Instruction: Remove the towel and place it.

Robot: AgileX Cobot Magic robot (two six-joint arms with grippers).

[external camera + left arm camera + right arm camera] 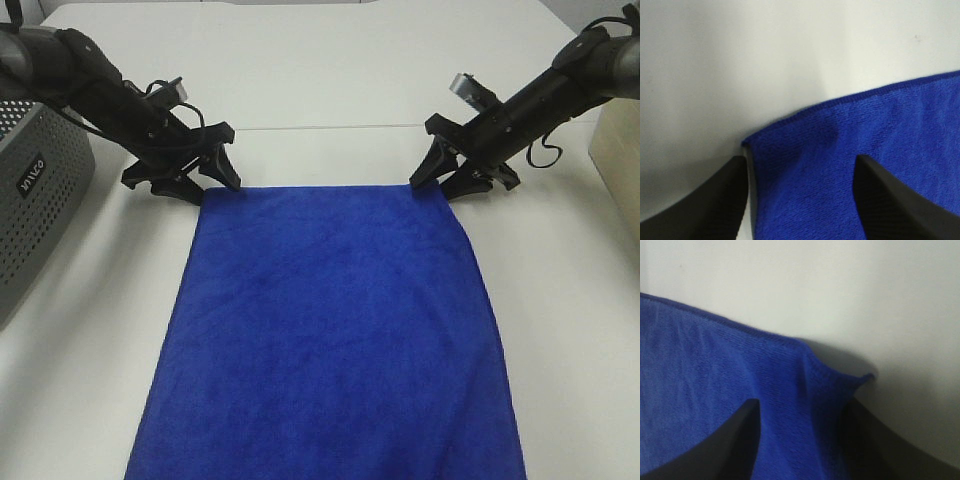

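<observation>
The royal-blue towel [335, 330] lies spread flat on the white table [330, 80], its near edge running out of view at the bottom. My left gripper [203, 186] is open at the towel's far-left corner. In the left wrist view the corner [850, 165] lies flat between the two dark fingers [715, 200] of the gripper [800, 200]. My right gripper [445, 186] is open at the far-right corner. In the right wrist view the gripper [800, 440] straddles that corner [790, 390], which is slightly puckered and raised at its tip.
A grey perforated basket [40, 190] stands at the left edge of the table, beside the left arm. A beige object [620, 150] shows at the right edge. A seam [330, 127] crosses the table behind the grippers.
</observation>
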